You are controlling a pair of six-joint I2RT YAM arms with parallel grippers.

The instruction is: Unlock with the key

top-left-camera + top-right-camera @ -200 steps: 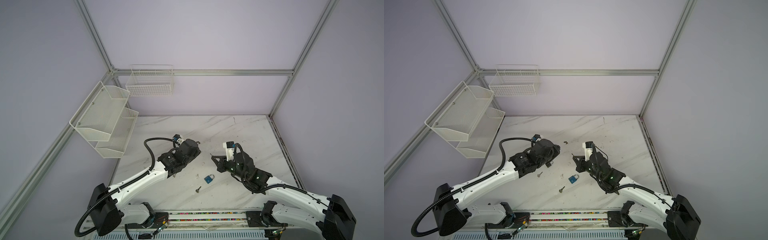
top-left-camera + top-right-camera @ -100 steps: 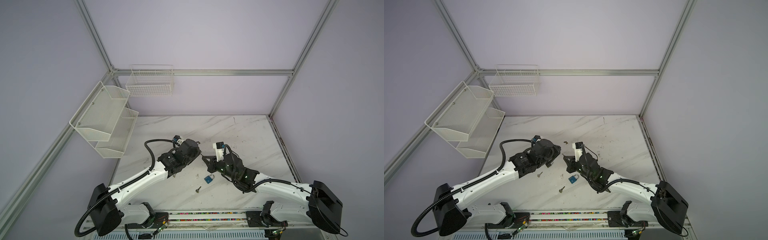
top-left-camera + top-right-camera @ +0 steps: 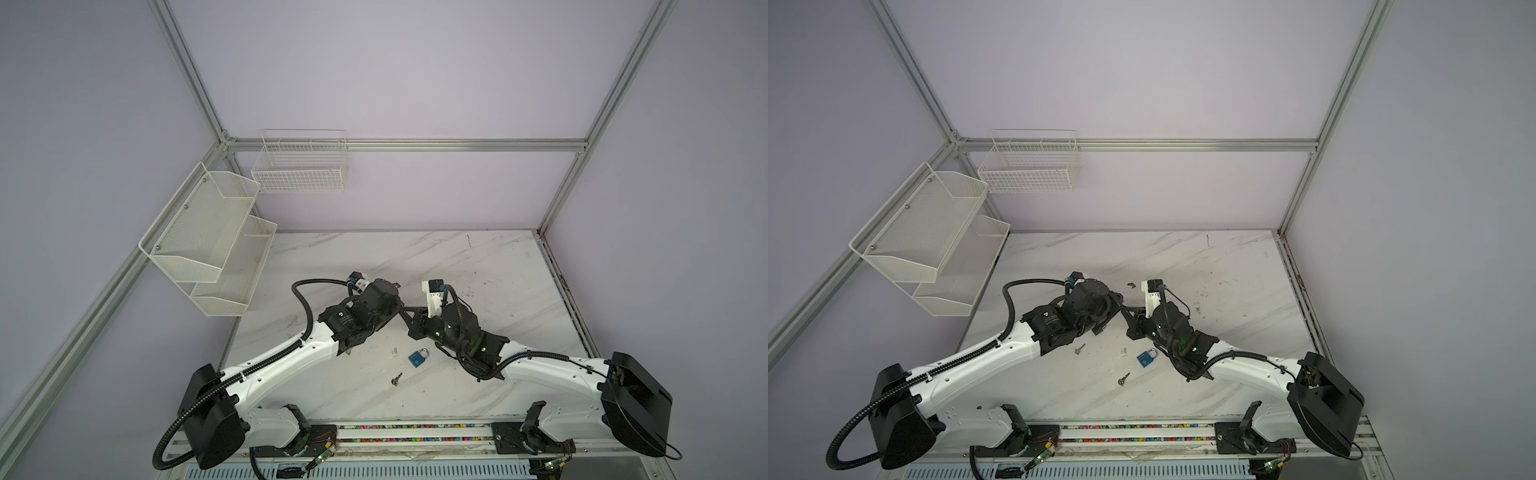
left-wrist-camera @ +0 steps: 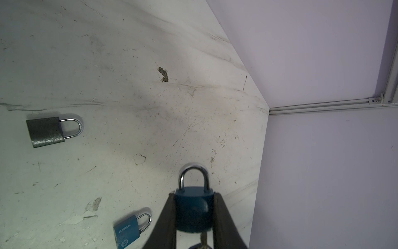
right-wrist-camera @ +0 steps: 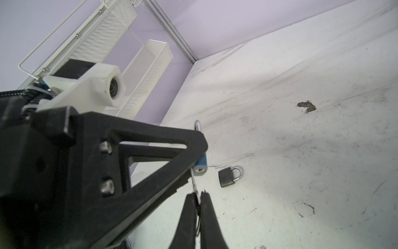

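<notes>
Dark blue metal padlock (image 4: pixel 193 212), chrome shackle: clamped across its body between the fingers of the left pincer (image 4: pixel 193 195). The shackle points out past the fingertips and the keyhole end faces back toward the palm. The jaws are closed only as far as the lock's sides allow. The lock is held clear of the white marble-pattern tabletop (image 4: pixel 129 64).

Right pincer (image 5: pixel 198 195): jaws pressed almost together on the bow of a small silver metal key (image 5: pixel 194 182). The blade sticks out ahead of the fingertips and reaches the brass keyhole face of the held lock. It looks slightly off the brass centre. Whether the tip has gone in, cannot tell.

Progress:
- Lock picked up: done.
- Key picked up: done.
- Key brought to the keyway: done, or nearly.
- Left to do: seat the blade fully, turn it, spring the shackle.

Both shackle legs sit in the body, so I judge it locked.

Unused, on the table beyond the left pincer: a grey textured padlock (image 4: pixel 45 131) and a lighter blue padlock (image 4: pixel 129 230). A spare loose key (image 3: pixel 397 379) lies near the lighter blue one.
</notes>
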